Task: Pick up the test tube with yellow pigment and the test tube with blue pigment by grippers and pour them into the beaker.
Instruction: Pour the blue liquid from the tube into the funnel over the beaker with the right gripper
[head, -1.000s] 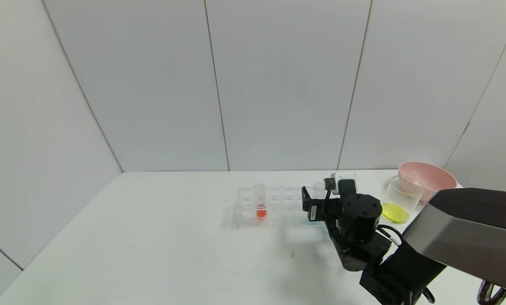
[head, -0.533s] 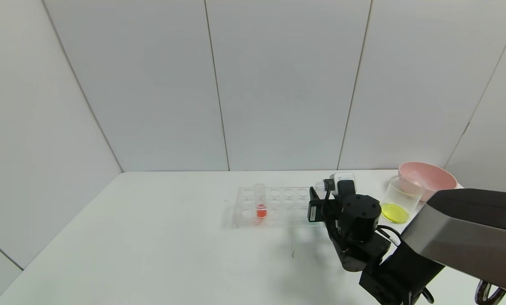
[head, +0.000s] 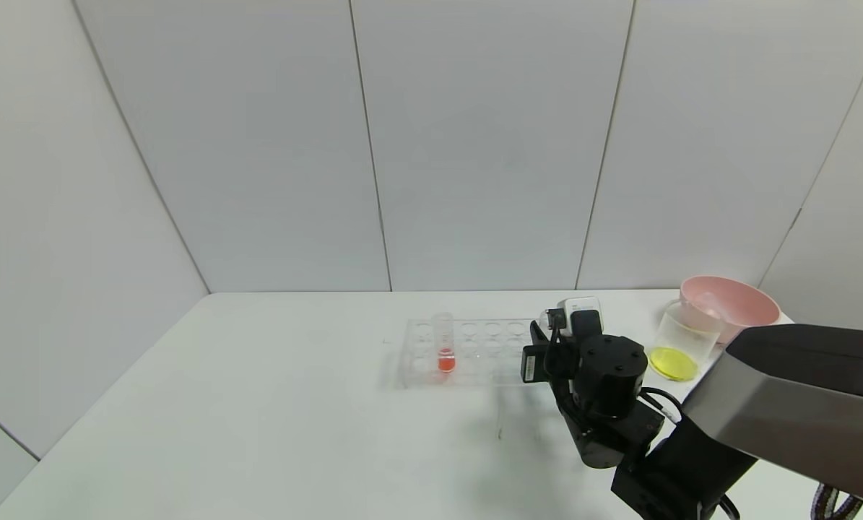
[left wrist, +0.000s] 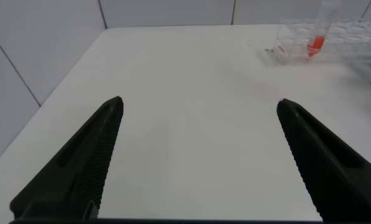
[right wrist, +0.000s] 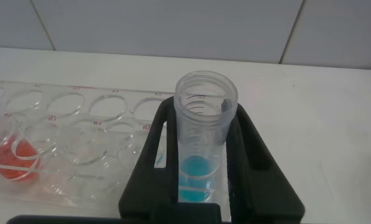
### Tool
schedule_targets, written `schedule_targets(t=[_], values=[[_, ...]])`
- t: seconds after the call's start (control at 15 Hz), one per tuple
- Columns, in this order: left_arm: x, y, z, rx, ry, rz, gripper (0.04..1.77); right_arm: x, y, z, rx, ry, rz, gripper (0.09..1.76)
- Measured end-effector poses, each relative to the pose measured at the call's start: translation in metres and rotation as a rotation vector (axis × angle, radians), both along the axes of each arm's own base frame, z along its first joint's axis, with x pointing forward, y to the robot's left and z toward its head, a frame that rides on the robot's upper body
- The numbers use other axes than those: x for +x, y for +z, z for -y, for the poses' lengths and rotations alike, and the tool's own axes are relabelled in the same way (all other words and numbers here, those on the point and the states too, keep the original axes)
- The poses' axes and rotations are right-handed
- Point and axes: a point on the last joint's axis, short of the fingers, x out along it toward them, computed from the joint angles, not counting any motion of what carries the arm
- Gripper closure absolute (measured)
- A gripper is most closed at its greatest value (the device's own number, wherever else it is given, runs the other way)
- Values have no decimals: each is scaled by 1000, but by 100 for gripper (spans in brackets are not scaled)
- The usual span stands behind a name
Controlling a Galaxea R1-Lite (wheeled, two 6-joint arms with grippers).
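Note:
My right gripper [head: 538, 348] is at the right end of the clear tube rack [head: 474, 352]. In the right wrist view its black fingers [right wrist: 153, 155] are shut on the test tube with blue pigment [right wrist: 204, 140], which stands upright with cyan liquid at its bottom. I cannot tell whether the tube still sits in its rack hole. The beaker [head: 682, 339] stands to the right and holds yellow liquid. The test tube with yellow pigment is out of view. My left gripper [left wrist: 199, 106] is open and empty over bare table, out of the head view.
A tube with orange-red liquid [head: 443, 345] stands in the rack's left part, also in the right wrist view [right wrist: 12, 155]. A pink bowl [head: 729, 303] sits behind the beaker at the table's far right. White walls close the back and sides.
My right gripper has stayed about where it was, at the rack's right end. The rack, the orange-red tube and the beaker have not moved.

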Motion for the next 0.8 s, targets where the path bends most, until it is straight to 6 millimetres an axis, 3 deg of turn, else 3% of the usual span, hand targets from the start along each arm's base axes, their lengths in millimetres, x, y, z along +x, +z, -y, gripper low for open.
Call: schedule_targets(t=[0.2,0.6,0.8], values=[[0,0,0,0,0,0,5,-1,7,1,-9,-3,13,135],[0,0,0,0,0,0,5,-9,44,4,-20,2,97,135],[0,0,0,0,0,0,5,-12,52,4,-13,6,114,135]])
